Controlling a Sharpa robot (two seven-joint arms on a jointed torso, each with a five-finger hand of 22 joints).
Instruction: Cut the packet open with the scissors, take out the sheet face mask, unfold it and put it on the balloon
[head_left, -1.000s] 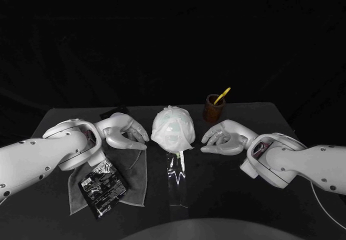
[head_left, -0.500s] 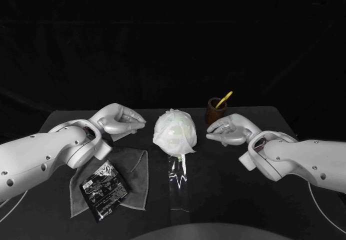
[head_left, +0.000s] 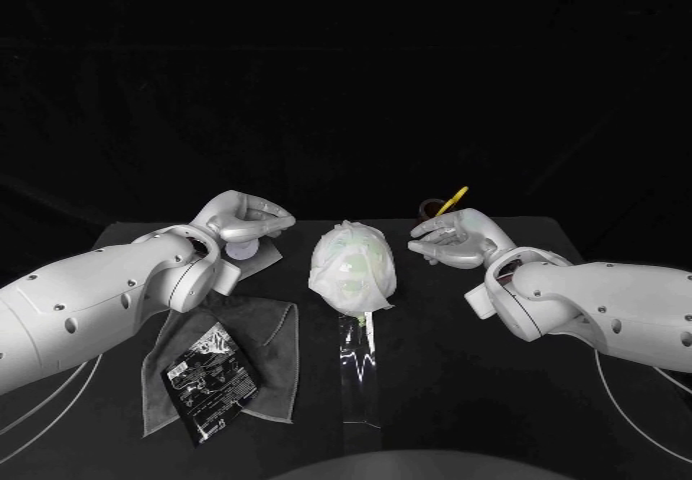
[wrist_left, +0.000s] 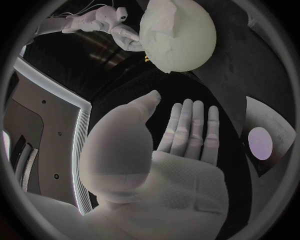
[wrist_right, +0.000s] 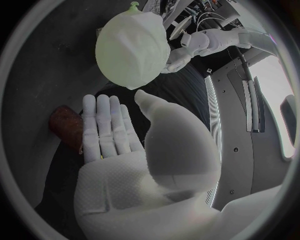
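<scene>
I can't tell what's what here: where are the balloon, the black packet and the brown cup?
balloon (wrist_left: 190, 42): left wrist view, its bare smooth side.
packet (head_left: 209, 380): head view, middle of its black face.
cup (wrist_right: 64, 125): right wrist view, its brown side.

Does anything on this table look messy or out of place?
Slightly. The mask on the balloon is wrinkled and bunched at its top rather than smooth. The black packet lies tilted on the grey cloth. The left hand and right hand hold nothing.
</scene>
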